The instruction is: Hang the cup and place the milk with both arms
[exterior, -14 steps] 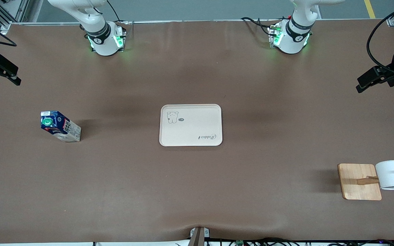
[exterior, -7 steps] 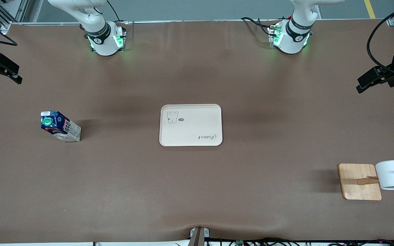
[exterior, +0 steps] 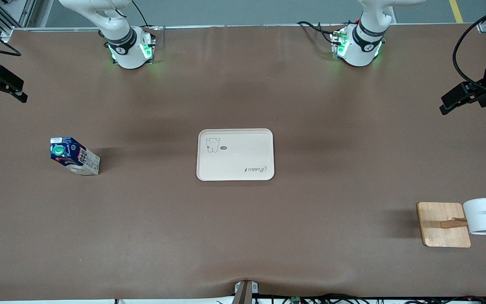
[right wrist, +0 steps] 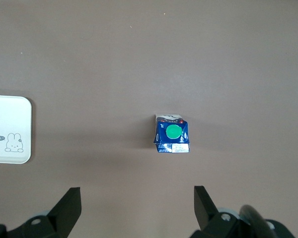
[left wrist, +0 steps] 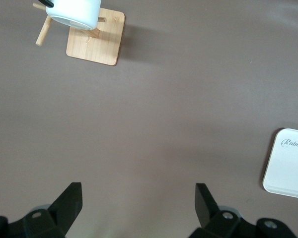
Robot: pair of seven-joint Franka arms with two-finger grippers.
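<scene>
The milk (exterior: 74, 155), a dark-blue carton with a green cap, stands upright on the brown table toward the right arm's end; it also shows in the right wrist view (right wrist: 173, 134). The cup (exterior: 485, 216), a white mug, hangs on a peg of a wooden rack (exterior: 443, 223) toward the left arm's end; the left wrist view shows the cup (left wrist: 74, 11) and the rack (left wrist: 96, 37). My right gripper (exterior: 2, 84) (right wrist: 137, 193) is open and empty, high over the table's edge. My left gripper (exterior: 458, 99) (left wrist: 139, 191) is open and empty, high over bare table.
A cream tray (exterior: 234, 154) with a rabbit print lies at the table's middle; its edge shows in the left wrist view (left wrist: 290, 163) and the right wrist view (right wrist: 10, 130). Both arm bases stand along the table's back edge.
My right gripper has shifted slightly at the table's edge. The milk, cup, rack and tray have not moved.
</scene>
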